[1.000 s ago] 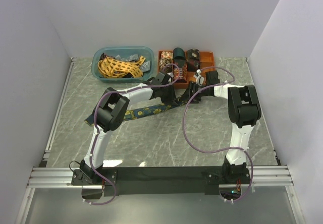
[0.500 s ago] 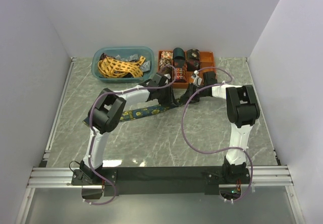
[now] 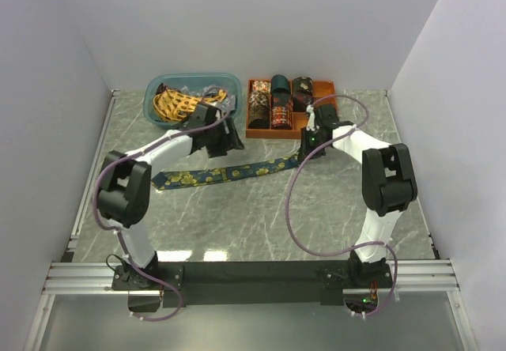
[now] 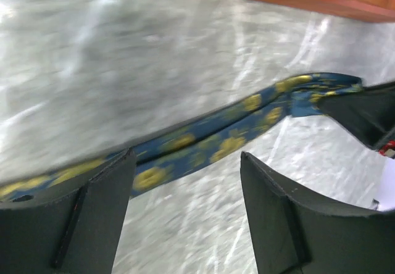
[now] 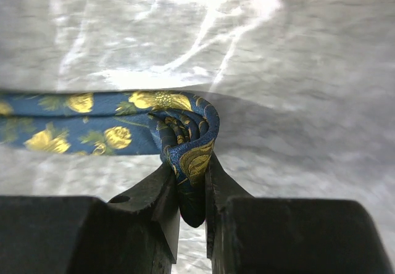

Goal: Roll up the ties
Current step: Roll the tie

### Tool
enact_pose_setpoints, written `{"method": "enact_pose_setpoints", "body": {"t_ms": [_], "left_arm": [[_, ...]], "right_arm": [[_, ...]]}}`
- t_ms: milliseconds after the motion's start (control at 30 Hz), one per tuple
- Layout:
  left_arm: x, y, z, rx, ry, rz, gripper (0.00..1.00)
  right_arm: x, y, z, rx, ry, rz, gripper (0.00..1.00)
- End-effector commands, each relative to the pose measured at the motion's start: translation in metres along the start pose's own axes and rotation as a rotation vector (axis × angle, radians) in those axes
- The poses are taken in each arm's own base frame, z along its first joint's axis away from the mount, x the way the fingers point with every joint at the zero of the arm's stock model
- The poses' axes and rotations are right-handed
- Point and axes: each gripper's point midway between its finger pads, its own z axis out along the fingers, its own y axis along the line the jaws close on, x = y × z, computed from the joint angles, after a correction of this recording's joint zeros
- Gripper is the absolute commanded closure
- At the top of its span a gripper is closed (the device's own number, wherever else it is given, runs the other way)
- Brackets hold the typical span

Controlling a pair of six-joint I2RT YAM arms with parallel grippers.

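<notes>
Between the narrowed jaws of the right gripper [image 5: 192,184], the curled end of one navy tie [image 5: 105,123] with gold motifs is pinched. The rest lies flat across the marble table [image 3: 237,224]. The left gripper [image 4: 185,163] hovers over the tie, jaws wide, holding nothing. Beyond stand two containers: a teal bin [image 3: 152,112] of tangled yellow-lattice ties [image 3: 178,102] and an orange tray [image 3: 265,133] with at least four rolled ties [image 3: 278,116].

Orange tray [image 3: 330,90]: rectangular, with compartments, at the desk's far edge.
Teal bin [image 3: 192,75]: just left of the orange tray, with rounded corners.
Desk [image 3: 237,217]: grey-green marbled top, spreading nearward from the orange tray.
Walls [image 3: 237,27]: plain white, behind and beside the orange tray.
Metal rail [image 3: 93,169]: on the desk's left edge, well left of the orange tray.
</notes>
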Motion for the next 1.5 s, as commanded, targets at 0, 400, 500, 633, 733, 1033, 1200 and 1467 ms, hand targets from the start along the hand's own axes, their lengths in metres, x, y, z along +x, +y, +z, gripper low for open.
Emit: {"method": "enact_pose_setpoints", "body": {"t_ms": [0,400,500,633,733,1033,1200,1467], "left_arm": [[0.004,0.025,-0.016,-0.057,-0.007,0.008,0.25],[0.001,0.103,-0.047,-0.285,-0.067,-0.059,0.3],[-0.002,0.119,-0.056,-0.316,-0.081,-0.09,0.32],[-0.006,0.138,-0.068,-0.361,-0.099,-0.11,0.32],[-0.012,0.148,-0.073,-0.391,-0.129,-0.12,0.32],[-0.012,0.148,-0.068,-0.378,-0.122,-0.125,0.32],[-0.014,0.147,-0.068,-0.372,-0.126,-0.124,0.33],[-0.012,0.143,-0.065,-0.346,-0.119,-0.13,0.33]], "right_arm": [[-0.015,-0.017,-0.023,0.285,-0.045,-0.115,1.0],[-0.026,-0.008,-0.04,0.809,-0.079,-0.307,1.0],[-0.027,0.006,-0.037,0.842,-0.088,-0.361,1.0],[-0.014,0.022,-0.017,0.851,-0.043,-0.437,1.0],[-0.009,0.028,-0.007,0.859,-0.023,-0.466,1.0],[0.017,0.051,0.029,0.792,0.088,-0.542,0.93],[0.024,0.066,0.041,0.678,0.128,-0.527,0.75],[0.031,0.076,0.043,0.61,0.178,-0.519,0.57]]}}
